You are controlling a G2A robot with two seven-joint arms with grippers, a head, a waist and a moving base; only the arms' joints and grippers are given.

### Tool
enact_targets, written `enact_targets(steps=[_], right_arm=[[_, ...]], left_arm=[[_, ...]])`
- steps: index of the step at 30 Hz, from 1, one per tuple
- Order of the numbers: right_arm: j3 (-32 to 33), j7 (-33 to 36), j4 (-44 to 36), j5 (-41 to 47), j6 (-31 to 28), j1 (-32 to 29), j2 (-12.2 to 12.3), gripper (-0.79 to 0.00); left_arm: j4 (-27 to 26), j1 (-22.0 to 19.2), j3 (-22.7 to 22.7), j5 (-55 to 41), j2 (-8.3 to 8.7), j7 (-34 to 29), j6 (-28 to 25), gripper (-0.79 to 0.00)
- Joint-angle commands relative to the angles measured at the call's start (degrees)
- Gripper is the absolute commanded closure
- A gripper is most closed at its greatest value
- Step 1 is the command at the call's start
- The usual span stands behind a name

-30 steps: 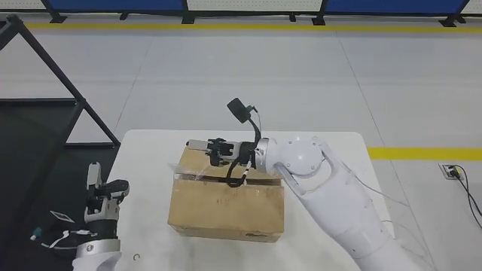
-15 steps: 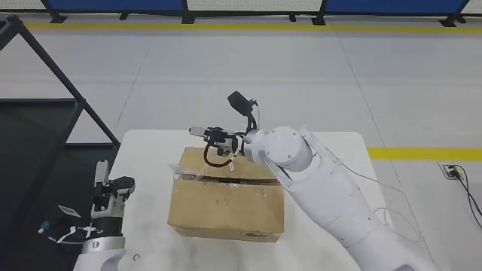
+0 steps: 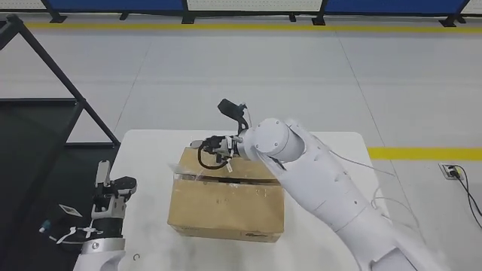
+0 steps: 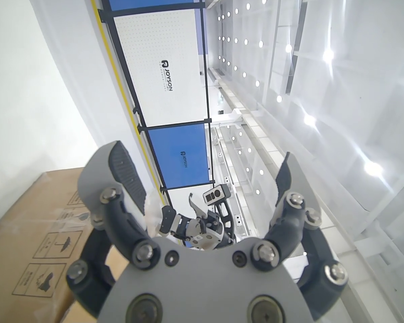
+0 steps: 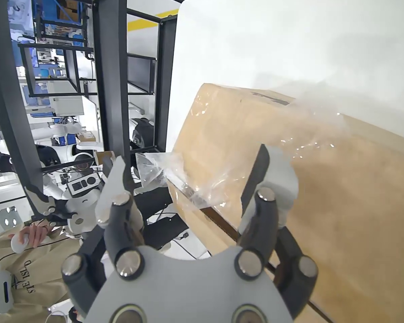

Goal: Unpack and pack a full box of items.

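Item: brown rectangular cardboard box [image 3: 226, 203], flaps closed, standing flat on the white table [image 3: 151, 150].
Box surface: plain brown top with a seam running across it; clear glossy tape along the seam and over the far-left corner; black handling symbols printed on the side that faces the left gripper.
Loose material: crumpled clear plastic film [image 5: 175, 169], lifted off the box's top edge at the far-left corner.
Right gripper [image 5: 193, 163]: above the box's far-left top corner; jaws spread apart, pinching nothing.
Box relative to right jaws: one finger [image 5: 272, 176] lies over the box's top face and the other hangs beyond the edge, so edge and film sit in the gap. Whether film touches either finger cannot be told.
Left gripper [image 4: 203, 154]: left of the box and apart from it, pointing upward; jaws spread wide, nothing between them.
Box relative to left jaws: beside them, outside the gap.
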Motion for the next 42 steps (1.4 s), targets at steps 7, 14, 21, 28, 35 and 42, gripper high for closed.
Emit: enact_targets(steps=[7,14,21,28,35,42], right_arm=[[-1.53,0.31,4.26,-1.43,0.63,2.11,-1.56,0.000],[-0.13,-1.15,5.59,-0.91,-1.56,1.10,-1.75,0.000],[3.53,-6.27,1.81,-0.03,-8.13,-5.12,-0.48,0.000],[8.00,-11.63,-6.96,-2.97,-12.34,-13.84,1.90,0.000],[12.16,-13.68,-16.11,-6.89,-15.49,-21.89,4.08,0.000],[14.46,-14.72,-21.32,-9.83,-18.13,-27.10,5.22,0.000]], left_arm=[[-0.86,0.78,-0.29,-0.19,-0.05,0.03,-0.43,-0.785],[-1.51,0.82,0.24,-0.25,-0.03,-1.76,-0.58,-0.785],[-1.55,-1.51,1.27,0.60,0.44,-9.44,1.69,-0.785],[2.67,-7.18,3.86,1.17,0.75,-14.70,5.96,-0.785],[7.71,-11.34,5.21,1.11,0.99,-17.43,10.25,-0.785],[8.95,-12.01,6.08,2.35,1.21,-18.34,11.46,-0.785]])
